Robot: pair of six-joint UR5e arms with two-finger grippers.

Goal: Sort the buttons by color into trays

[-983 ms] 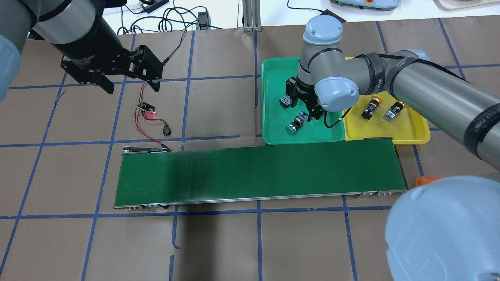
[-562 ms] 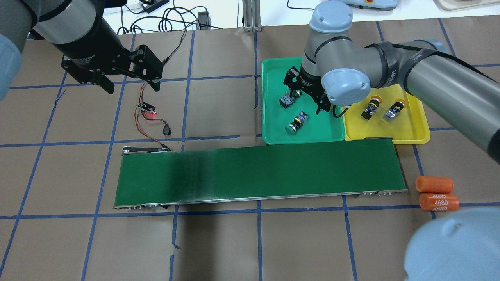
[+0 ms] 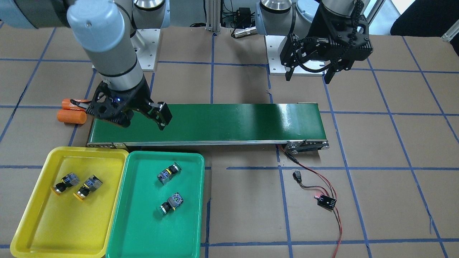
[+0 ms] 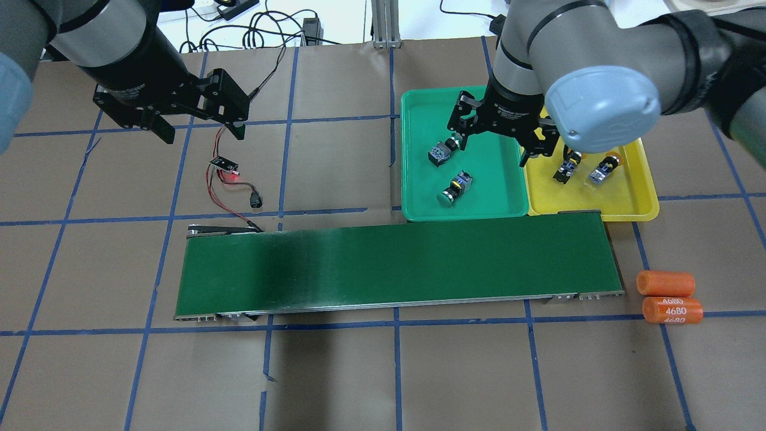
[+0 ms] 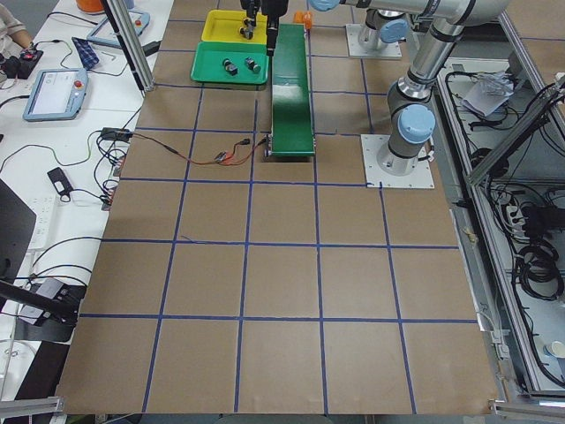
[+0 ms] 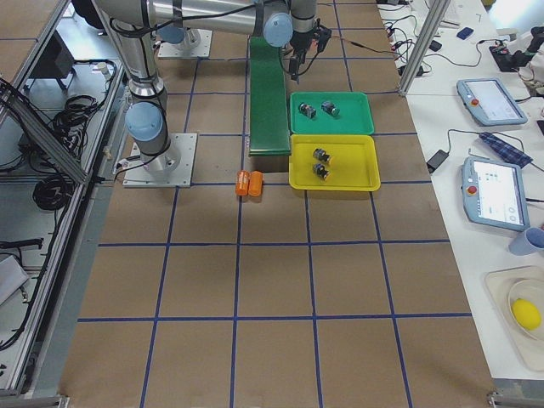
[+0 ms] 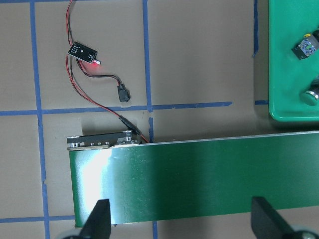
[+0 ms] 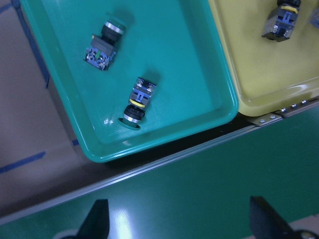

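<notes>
Both arms: silver-grey metal tube links [image 4: 90,30] w/ pale-blue round joint caps [image 4: 598,108]. Black skeletal left gripper [image 4: 202,133], white lettering on body. Black right gripper [image 4: 492,152] same type, small blue LED [image 3: 114,99]. Square pale bolted base plates [image 6: 183,174].

Free room is being left on the brown paper-covered table [image 4: 335,167] between the small black wired circuit board [image 4: 222,163] and the shallow green plastic tray [image 4: 419,200]; robot-side passage is being blocked by the long dark-green conveyor belt [image 4: 395,266].
</notes>
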